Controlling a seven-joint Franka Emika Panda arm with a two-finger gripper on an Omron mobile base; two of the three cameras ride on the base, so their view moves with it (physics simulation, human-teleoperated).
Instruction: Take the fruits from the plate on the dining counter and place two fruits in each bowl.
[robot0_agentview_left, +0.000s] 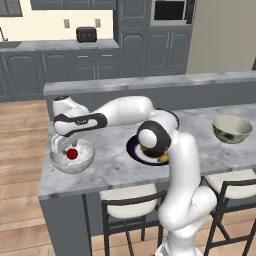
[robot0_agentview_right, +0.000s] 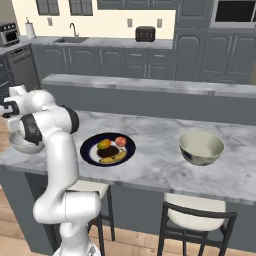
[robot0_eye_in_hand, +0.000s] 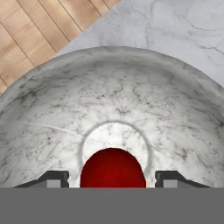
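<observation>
I see the glossy white-grey speckled bowl (robot0_agentview_left: 73, 156) at the left end of the grey-white marbled dining counter (robot0_agentview_left: 110, 167), containing the red round fruit (robot0_agentview_left: 72, 153). The gripper (robot0_agentview_left: 65, 148) sits inside it, fingers apart either side of the fruit, clear of it. The navy-rimmed round plate (robot0_agentview_right: 90, 151) holds a curved yellow banana (robot0_agentview_right: 113, 158), a yellow-green oval fruit (robot0_agentview_right: 104, 144) and a pinkish-red round fruit (robot0_agentview_right: 121, 141). The cream-grey bowl (robot0_agentview_right: 201, 147) stands well apart to the right.

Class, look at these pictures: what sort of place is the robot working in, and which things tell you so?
A home kitchen, computer-rendered: grey cabinets, a sink with a tap, a toaster on the back worktop, and stools at a marbled dining counter.
</observation>
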